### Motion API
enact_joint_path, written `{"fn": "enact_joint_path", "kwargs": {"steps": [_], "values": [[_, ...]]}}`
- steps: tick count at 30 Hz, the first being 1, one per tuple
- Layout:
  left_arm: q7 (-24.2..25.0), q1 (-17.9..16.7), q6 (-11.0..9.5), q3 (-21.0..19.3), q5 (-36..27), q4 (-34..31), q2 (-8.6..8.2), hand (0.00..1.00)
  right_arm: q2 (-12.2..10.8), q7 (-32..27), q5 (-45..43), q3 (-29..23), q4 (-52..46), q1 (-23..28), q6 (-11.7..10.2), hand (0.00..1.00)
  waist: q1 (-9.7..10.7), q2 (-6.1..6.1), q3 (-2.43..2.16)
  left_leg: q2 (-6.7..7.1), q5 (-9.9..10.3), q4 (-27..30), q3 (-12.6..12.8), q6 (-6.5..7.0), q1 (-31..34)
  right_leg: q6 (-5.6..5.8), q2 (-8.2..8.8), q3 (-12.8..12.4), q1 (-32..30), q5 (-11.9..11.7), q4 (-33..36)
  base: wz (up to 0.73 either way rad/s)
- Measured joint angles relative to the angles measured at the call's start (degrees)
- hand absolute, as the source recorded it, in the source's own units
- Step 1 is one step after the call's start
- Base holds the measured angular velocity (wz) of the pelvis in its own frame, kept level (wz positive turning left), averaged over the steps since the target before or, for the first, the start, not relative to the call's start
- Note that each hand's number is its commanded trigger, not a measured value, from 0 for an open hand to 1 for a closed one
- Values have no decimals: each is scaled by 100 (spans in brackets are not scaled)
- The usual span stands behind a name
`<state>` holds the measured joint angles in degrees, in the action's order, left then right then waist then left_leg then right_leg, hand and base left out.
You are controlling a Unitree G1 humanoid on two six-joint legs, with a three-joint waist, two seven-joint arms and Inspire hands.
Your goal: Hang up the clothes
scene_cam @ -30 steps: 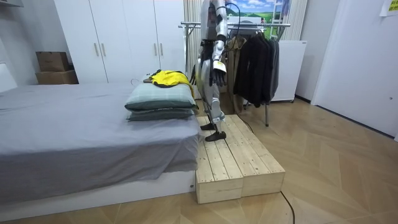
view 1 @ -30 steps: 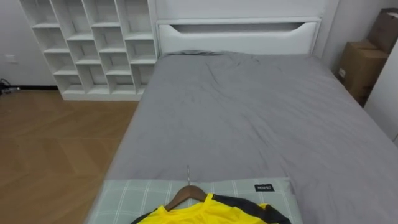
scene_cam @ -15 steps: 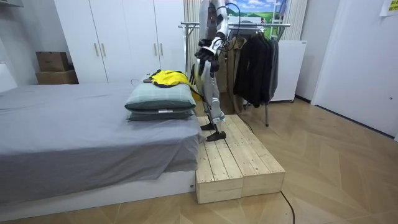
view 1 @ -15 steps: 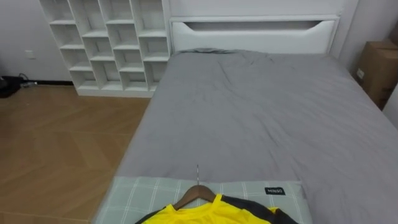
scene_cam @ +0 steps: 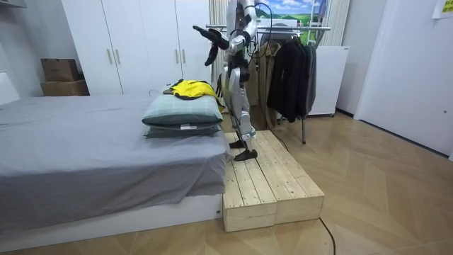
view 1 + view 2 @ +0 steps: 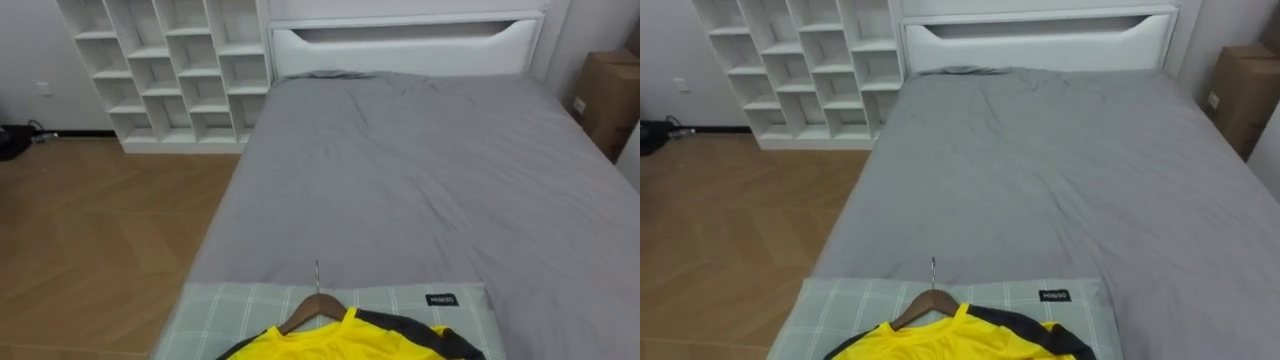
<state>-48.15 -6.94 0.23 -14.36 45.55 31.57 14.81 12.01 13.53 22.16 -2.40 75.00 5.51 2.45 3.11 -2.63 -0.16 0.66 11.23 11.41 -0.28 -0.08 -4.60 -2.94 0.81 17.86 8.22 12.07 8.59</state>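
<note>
Biggest thing here is the bed (image 6: 400, 180), grey sheet running flat up to the white headboard (image 6: 400, 45). Off its left side a white shelf (image 6: 165, 70) stands against the wall, all of its cubbies open to the front. In the room view a white wardrobe (image 5: 134, 42) lines the far wall, doors closed, and cardboard boxes (image 5: 58, 69) are stacked in front of it, flaps shut.

The robot stands on a wooden platform (image 5: 269, 180) that butts against the end of the bed, and it faces along the bed toward the headboard. Behind it is a rack (image 5: 283, 29), and there's the load: dark clothes (image 5: 290, 78) hang from its rail, bunched together on the room view's right.

Down to the near end of the bed: two pillows (image 5: 184, 112), one on top of the other, the upper one in pale green check. On that top pillow lies the shirt (image 6: 340, 345), bright yellow with dark trim at the shoulder. It is already on its hanger (image 6: 305, 310), brown wood at the collar, and the thin metal hook points straight up the bed.

Now the arms, one raised out in front above the pillows, the other lower. The upper hand (image 5: 197, 29) reaches level toward the room view's left, and the lower hand (image 5: 209, 55) hangs below it. Both are clear of the shirt. The upper is the left and the lower is the right, and both are open.
</note>
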Motion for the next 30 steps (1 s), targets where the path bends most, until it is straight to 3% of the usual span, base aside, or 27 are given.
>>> {"fn": "enact_joint_path", "kwargs": {"steps": [6,14,21,27,30], "values": [[-10,92,20,195,383,-130,13,0,24,-25,-38,-2,-3,0,-20,0,151,-13,8,1,0,-11,20,0,-6,2,-3,-74,-10,-1,-2,-4],[431,429,72,1013,397,-251,9,0,20,-25,-23,30,21,-62,-97,0,306,-17,28,-4,0,-21,87,0,3,4,-3,-97,-3,-2,-2,-1],[756,517,78,1051,399,-614,10,0,5,-28,-29,59,29,-88,-121,0,464,4,31,-13,0,-67,186,0,-26,6,-6,-196,-41,-4,8,-8],[921,999,111,1424,405,-609,12,0,-8,-102,-158,116,90,-116,-168,0,542,49,56,-8,0,-85,206,0,-6,27,0,-216,-62,-18,16,0],[1035,1034,110,1498,398,-560,12,0,-8,-206,-241,115,94,-105,-190,0,622,30,47,-11,0,-116,242,0,-32,29,-6,-273,-73,-20,16,-10]]}}
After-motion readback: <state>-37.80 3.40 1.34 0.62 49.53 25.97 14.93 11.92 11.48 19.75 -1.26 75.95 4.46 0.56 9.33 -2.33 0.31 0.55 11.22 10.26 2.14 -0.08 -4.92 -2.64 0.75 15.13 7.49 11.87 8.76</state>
